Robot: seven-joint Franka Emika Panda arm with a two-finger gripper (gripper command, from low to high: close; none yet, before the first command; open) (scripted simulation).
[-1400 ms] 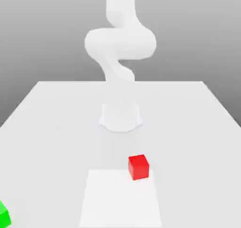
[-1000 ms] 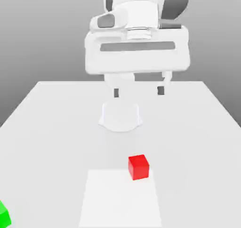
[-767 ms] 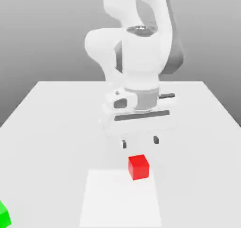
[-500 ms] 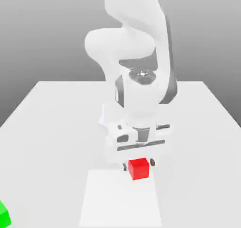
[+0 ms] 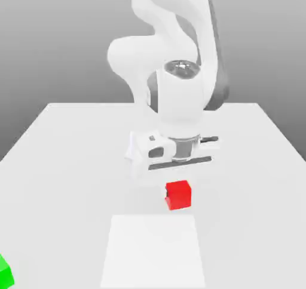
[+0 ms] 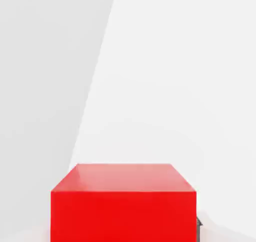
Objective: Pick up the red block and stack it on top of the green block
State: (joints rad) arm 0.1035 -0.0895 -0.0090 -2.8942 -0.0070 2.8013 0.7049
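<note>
Just above the white table [image 5: 66, 156], near centre, the gripper [image 5: 178, 182] is clamped on the red block [image 5: 178, 195], lifted slightly. Pick-up looks done. Still left: carry to green block [image 5: 5, 272], at exterior view's bottom-left corner, and stack.

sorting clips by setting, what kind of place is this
Most likely a simulated tabletop test scene, not a real room: a plain white table against a blank grey backdrop, a smooth white robot arm, and just two flat-coloured cubes, the red block and the green block.
</note>
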